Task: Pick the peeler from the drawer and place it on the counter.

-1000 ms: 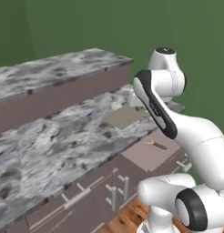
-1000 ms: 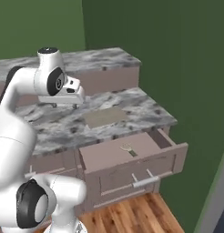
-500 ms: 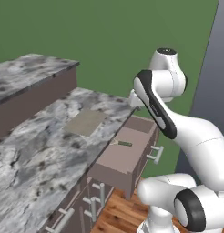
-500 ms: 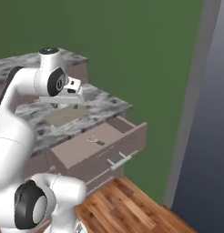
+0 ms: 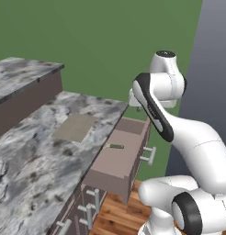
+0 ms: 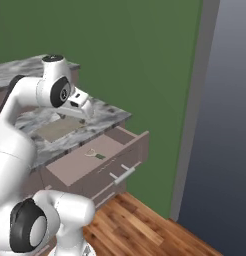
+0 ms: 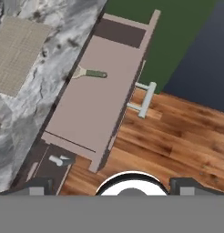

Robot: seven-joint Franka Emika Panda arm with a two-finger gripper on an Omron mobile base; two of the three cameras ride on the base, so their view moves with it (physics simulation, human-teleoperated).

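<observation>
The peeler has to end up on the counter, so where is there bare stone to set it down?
The grey-and-white marbled counter lies bare between the flat tan rectangular patch and the open mauve-brown drawer. Nothing crowds it. The green-handled peeler lies alone in the drawer.

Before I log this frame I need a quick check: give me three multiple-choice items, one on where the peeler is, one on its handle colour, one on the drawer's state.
1. Where does the peeler lie?
A. on the counter
B. on the drawer floor
C. on the wooden floor

2. What colour is its handle?
A. red
B. white
C. dark green

3. How does the drawer stand?
A. pulled open
B. shut
C. taken out

Answers: 1 B, it lies flat inside the drawer near the counter edge. 2 C, the hand view shows a green handle. 3 A, its front stands out from the cabinets.
</observation>
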